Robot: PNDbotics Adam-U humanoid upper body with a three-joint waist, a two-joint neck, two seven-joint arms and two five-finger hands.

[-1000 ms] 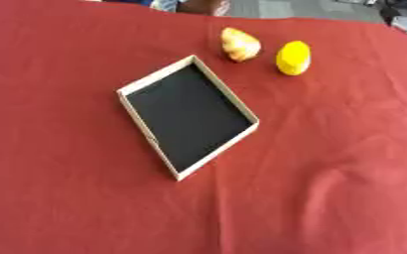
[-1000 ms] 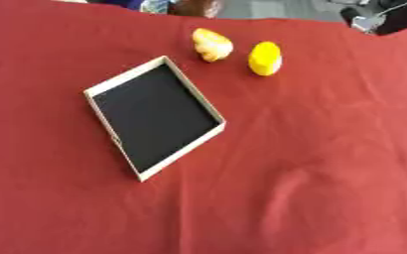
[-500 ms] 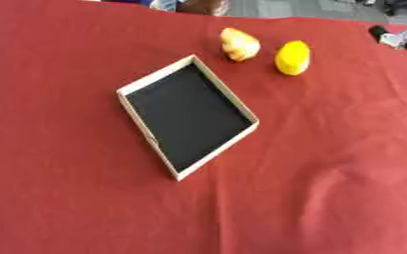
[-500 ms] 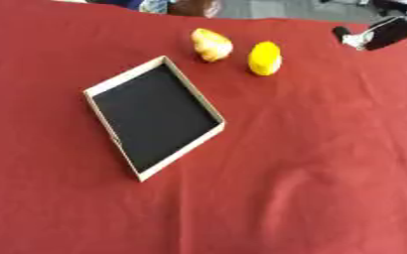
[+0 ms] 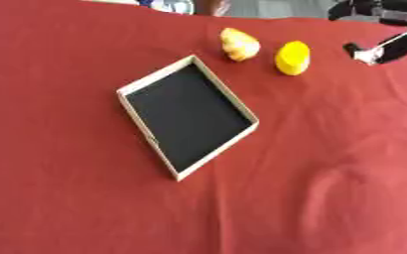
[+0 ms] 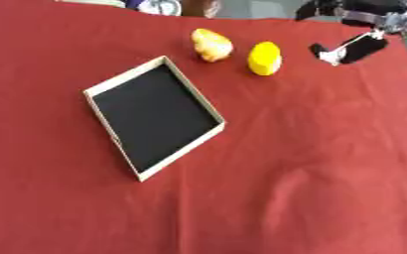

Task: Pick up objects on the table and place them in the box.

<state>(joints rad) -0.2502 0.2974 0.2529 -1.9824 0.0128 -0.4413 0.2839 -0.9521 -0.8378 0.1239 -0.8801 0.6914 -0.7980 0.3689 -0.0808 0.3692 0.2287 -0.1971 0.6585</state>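
Yellow-lidded jar point(image 6: 264, 58) on table point(image 6: 328, 173), just left of right robot hand point(image 6: 350, 48); tan lumpy fruit point(image 6: 211, 44) beyond it, farther left. Box point(image 6: 151, 115) empty, well left and nearer than robot hand.

Robot hand near, not touching; fingers open.

Risks: jar may slide or tip if nudged sideways; could bump tan fruit; loose red cloth may bunch.
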